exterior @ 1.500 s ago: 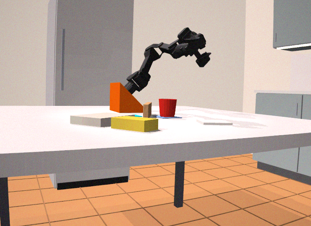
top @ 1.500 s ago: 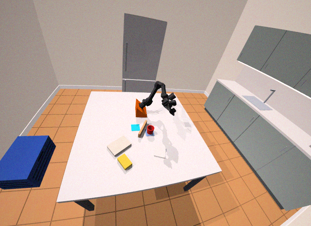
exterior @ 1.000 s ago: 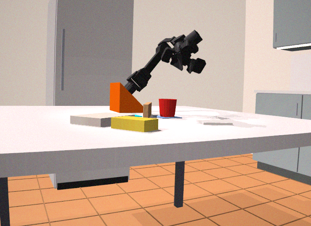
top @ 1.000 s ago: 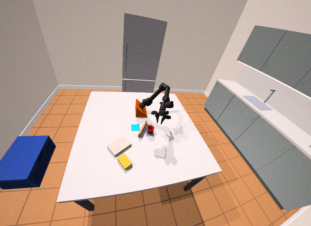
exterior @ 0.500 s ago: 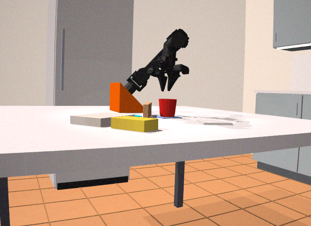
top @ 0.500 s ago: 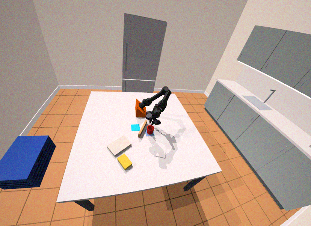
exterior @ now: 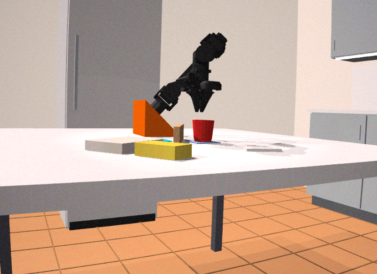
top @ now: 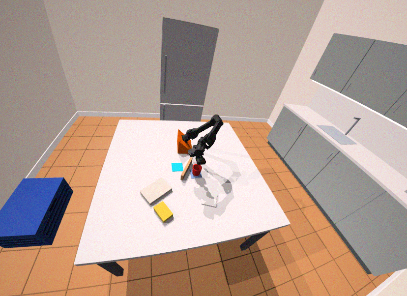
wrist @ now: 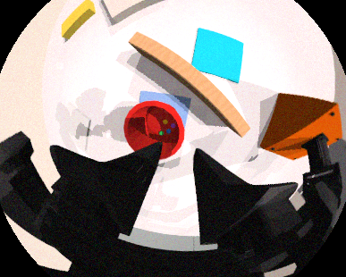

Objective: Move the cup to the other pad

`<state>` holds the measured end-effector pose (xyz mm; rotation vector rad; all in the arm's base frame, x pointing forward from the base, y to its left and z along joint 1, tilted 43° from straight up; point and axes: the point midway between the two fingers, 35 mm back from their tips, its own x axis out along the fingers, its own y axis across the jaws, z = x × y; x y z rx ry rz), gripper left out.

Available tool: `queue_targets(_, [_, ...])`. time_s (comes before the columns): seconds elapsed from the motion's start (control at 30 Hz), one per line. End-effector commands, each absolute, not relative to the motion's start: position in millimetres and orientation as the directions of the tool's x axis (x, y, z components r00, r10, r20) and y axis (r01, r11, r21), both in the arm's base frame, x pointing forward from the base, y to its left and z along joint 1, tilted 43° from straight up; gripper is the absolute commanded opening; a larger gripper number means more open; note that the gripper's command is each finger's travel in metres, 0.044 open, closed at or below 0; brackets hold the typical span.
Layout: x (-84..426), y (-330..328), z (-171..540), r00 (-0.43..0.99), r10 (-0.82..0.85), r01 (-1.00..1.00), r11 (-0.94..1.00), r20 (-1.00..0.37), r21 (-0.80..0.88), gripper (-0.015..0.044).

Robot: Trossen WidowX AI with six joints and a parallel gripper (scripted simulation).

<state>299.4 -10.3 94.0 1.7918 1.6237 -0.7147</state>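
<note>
The red cup (top: pixel 196 169) (exterior: pixel 203 130) (wrist: pixel 154 127) stands upright on the blue pad (top: pixel 196 177) (exterior: pixel 216 142) (wrist: pixel 169 97). Several small coloured marbles (wrist: pixel 168 130) lie inside it in the wrist view. The other pad (top: pixel 177 167) (exterior: pixel 165 140) (wrist: pixel 218 54) is cyan and has nothing on it. My gripper (top: pixel 199 162) (exterior: pixel 199 110) (wrist: pixel 177 149) points down above the cup, with a gap between the fingertips and the rim in the exterior view. The fingers are partly open with nothing between them.
A wooden bar (top: pixel 186 169) (exterior: pixel 178 133) (wrist: pixel 194 78) stands between the two pads. An orange wedge (top: pixel 182 146) (exterior: pixel 152 124) (wrist: pixel 292 112) is beside the arm's base. A beige slab (top: pixel 156 190) (exterior: pixel 104 146) and a yellow block (top: pixel 163 211) (exterior: pixel 155 150) (wrist: pixel 78 18) lie nearer the front.
</note>
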Motion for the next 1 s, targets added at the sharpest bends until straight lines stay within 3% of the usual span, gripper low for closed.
queue_targets(0.0, [299.6, -8.9, 91.5, 0.096, 0.673, 0.995, -0.069, -0.734, 0.067, 0.0148])
queue_targets(0.97, [305.4, 22.3, 57.4, 0.097, 0.673, 0.995, -0.07, -0.733, 0.067, 0.0148])
